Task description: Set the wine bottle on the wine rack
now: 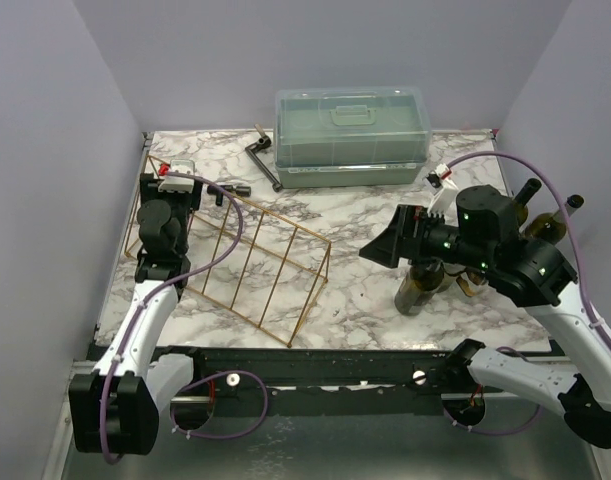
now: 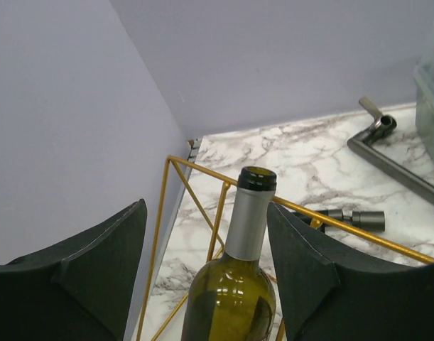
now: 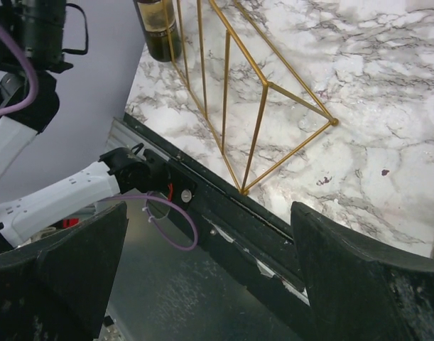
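The left claw [image 2: 206,207] is spread wide by the left edge of the table [image 1: 375,205]. The wine bottle [image 2: 234,291] stands upright between its fingers, with a gap showing on its left side. The bottle is olive-green glass with a silver neck sleeve and a dark top. It stands at the left end of the gold wire rack [image 1: 247,258]. The right claw [image 3: 209,213] gapes empty toward the right edge.

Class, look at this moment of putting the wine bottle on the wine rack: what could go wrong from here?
1. The left gripper flanks the upright wine bottle with a gap on one side; closing off-centre might tip it against the wine rack.
2. The thin-wire rack looks light, so a nudge may shift it.
3. The open right gripper hangs close by a standing dark bottle and might knock it.
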{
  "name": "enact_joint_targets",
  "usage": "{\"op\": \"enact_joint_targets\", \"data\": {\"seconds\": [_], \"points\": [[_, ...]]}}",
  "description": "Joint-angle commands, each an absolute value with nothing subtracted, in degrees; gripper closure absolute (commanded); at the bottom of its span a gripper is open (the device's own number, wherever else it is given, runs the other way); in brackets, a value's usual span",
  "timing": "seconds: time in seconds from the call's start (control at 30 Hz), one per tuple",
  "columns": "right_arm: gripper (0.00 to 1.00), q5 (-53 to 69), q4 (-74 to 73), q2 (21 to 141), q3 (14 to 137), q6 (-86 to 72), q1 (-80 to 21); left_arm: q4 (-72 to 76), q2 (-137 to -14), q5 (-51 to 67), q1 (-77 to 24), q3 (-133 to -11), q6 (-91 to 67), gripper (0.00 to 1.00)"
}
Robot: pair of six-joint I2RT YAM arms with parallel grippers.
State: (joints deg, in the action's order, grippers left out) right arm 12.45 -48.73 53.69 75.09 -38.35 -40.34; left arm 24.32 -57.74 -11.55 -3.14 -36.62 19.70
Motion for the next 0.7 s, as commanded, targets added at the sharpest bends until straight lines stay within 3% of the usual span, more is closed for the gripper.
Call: {"op": "enact_joint_targets", "data": {"seconds": [0.0, 0.3, 0.47, 0.5, 0.57, 0.67], "points": [[0.0, 9.2, -51.0, 52.3, 73.8, -36.8, -40.6, 24.9, -51.8, -8.1, -3.6, -35.8, 16.0, 0.29], [0.0, 6.4, -53.4, 51.6, 75.2, -35.3, -40.6, 24.1, -46.3, -3.2, -3.7, -37.2, 1.5, 0.2], [0.0, 0.4, -56.1, 50.3, 76.8, -35.5, -40.6, 22.4, -50.5, 2.9, -4.6, -40.4, -5.3, 0.2], [0.0, -2.3, -57.3, 50.2, 77.7, -35.7, -40.6, 21.9, -51.4, 4.4, -4.7, -41.1, -6.9, 0.17], [0.0, -7.6, -59.4, 49.2, 78.8, -36.6, -40.6, 21.8, -52.2, 7.3, -5.3, -42.1, -9.5, 0.01], [0.0, -11.3, -59.9, 46.6, 79.3, -37.2, -40.6, 21.7, -52.4, 9.0, -8.4, -42.9, -9.9, 0.01]]}}
